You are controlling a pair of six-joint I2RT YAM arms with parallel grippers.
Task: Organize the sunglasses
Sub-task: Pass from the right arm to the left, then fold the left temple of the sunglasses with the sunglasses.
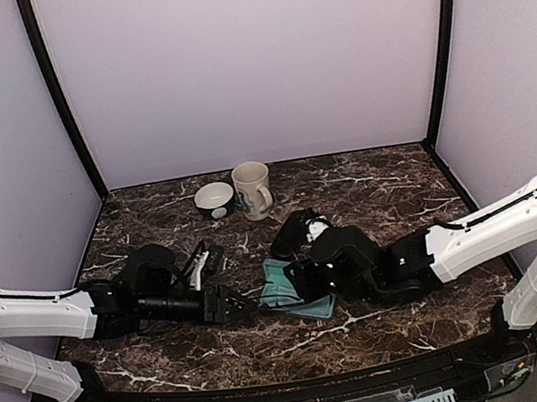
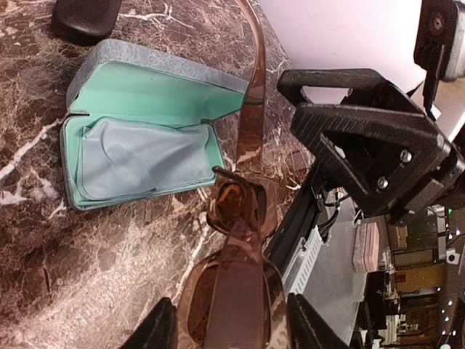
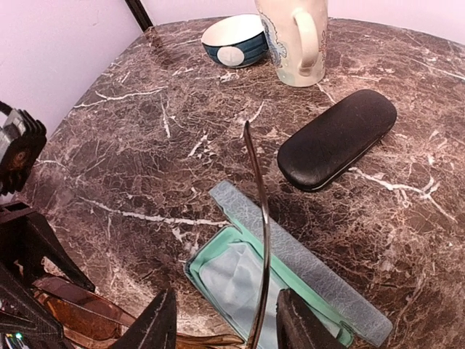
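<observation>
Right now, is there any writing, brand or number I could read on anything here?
None legible.
Cream ceramic mug: bluish print, too blurred to read.
Blue-and-white ceramic bowl: pale round mark, no letters readable.
Black oblong case and open grey-blue case: plain.

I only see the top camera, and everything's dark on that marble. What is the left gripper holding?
Observer: The left gripper clamps brown translucent plastic sunglasses by the front.
Operator: Anything inside the open case?
Observer: The grey-blue rectangular case, mint-lined, holds only a pale blue cloth.
Operator: And the right gripper?
Observer: The right gripper is open; the sunglasses' thin raised arm stands between its fingers.
</observation>
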